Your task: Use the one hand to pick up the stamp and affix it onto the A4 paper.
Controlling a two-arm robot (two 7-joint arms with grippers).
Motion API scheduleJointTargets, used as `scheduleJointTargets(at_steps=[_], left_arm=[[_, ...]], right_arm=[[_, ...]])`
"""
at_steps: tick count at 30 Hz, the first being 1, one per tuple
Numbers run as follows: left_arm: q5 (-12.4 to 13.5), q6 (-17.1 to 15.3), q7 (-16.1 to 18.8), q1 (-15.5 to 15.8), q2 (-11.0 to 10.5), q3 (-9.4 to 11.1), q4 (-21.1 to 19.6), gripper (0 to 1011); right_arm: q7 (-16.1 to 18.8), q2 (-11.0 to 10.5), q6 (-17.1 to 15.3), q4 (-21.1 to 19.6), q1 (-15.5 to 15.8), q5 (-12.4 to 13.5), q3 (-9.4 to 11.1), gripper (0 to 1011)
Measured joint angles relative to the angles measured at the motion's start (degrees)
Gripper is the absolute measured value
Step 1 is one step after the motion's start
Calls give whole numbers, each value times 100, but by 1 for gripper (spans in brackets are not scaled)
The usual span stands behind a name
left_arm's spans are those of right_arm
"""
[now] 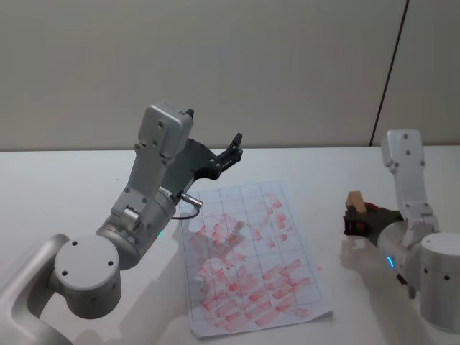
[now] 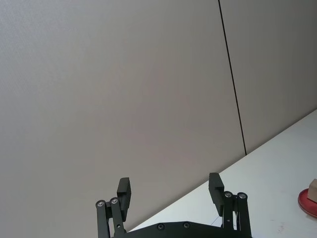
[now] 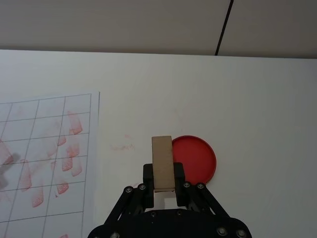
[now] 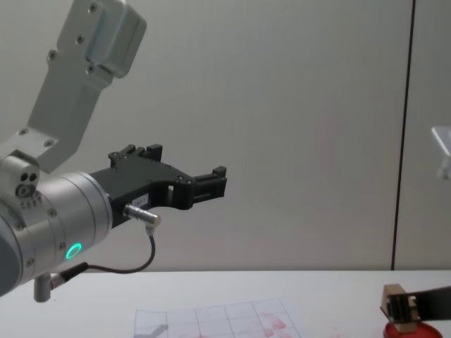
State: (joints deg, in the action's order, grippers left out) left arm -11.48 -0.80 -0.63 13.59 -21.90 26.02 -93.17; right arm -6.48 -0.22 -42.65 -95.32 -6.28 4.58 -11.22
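Stamp [image 3: 162, 162] upright between right pincer [image 3: 164, 174] fingers.

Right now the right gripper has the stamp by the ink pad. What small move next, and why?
Probably carry it left toward the A4 paper. The right gripper is shut on the stamp, beside the red ink pad; the grid lies to its left.

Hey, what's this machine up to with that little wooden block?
The right gripper is shut on the stamp, a small wooden block, holding it upright at the near edge of the round red ink pad on the white table. The A4 paper, a grid already crowded with red stamp marks, lies off to the left of the pad. The left gripper is raised above the table, open and holding nothing.
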Motion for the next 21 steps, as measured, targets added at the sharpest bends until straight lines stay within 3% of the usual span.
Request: scheduleJointTargets(at_steps=[18, 21], left_arm=[[0, 0, 0, 0, 0, 0, 0, 1001], [0, 0, 0, 0, 0, 0, 0, 1001]], right_arm=[[-30, -27, 186, 459, -215, -13, 230, 223], [-28, -27, 215, 513, -243, -12, 258, 288]])
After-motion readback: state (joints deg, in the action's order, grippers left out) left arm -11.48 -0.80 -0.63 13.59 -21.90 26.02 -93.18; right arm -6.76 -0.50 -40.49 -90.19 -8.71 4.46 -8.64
